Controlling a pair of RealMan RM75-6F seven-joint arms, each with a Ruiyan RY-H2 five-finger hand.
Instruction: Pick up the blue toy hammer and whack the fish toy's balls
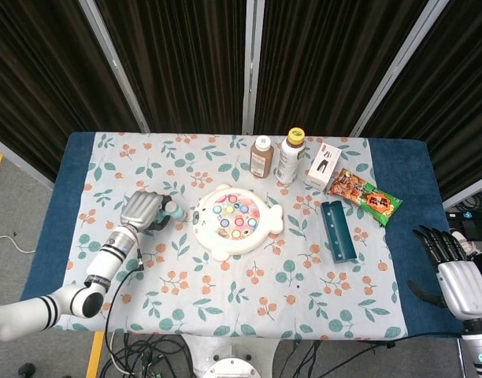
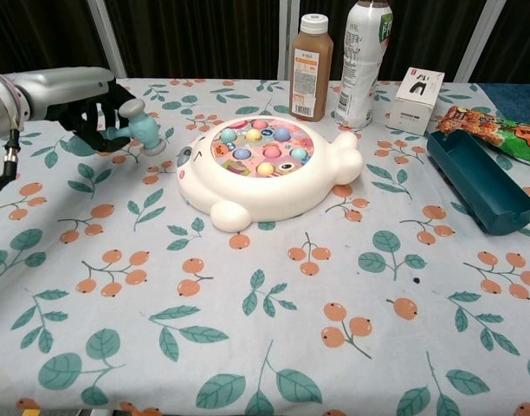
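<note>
The white fish toy (image 1: 236, 221) (image 2: 267, 170) lies mid-table with several coloured balls in its round top. My left hand (image 1: 145, 209) (image 2: 96, 111) grips the blue toy hammer (image 1: 171, 212) (image 2: 142, 130) by its handle, lifted off the cloth just left of the fish's head. The hammer's head points toward the fish and does not touch it. My right hand (image 1: 448, 260) hangs open off the table's right edge, seen only in the head view.
Behind the fish stand a brown bottle (image 1: 261, 157) (image 2: 312, 66) and a white bottle (image 1: 289, 156) (image 2: 364, 61). To the right are a small white box (image 1: 324, 164) (image 2: 417, 88), a snack packet (image 1: 365, 196) and a teal tray (image 1: 339, 231) (image 2: 481, 179).
</note>
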